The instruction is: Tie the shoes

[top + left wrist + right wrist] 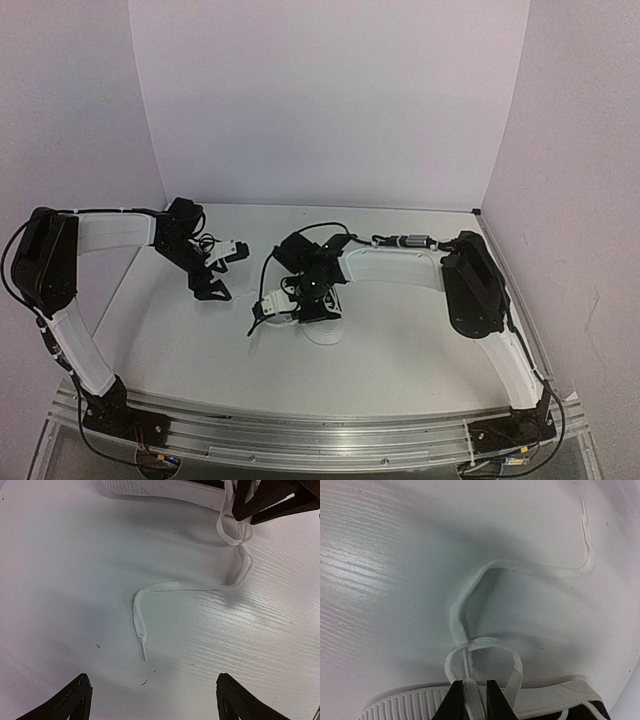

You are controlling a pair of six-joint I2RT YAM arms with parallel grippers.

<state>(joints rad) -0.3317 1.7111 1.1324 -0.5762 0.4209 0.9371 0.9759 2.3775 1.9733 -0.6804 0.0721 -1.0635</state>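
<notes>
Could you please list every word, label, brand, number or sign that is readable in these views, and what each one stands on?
There are none to read.
The sneaker shows only ribbed tread on its sole, no brand; the lace and the table are plain.
Any marking on the arms in the top view is too small to tell.

**A:** Entry one, left arm (82, 345)?

**B:** White link shells, black joint housings, black base block.

**A:** Entry two, right arm (390, 268)?

**B:** Same white shells and black joints. A thin black cable (265, 270) loops at the wrist.

**A:** Entry three, fingers?

**B:** Left end effector fingers (70, 702) and right end effector fingers (454, 702) are both black, matte and tapering.
</notes>
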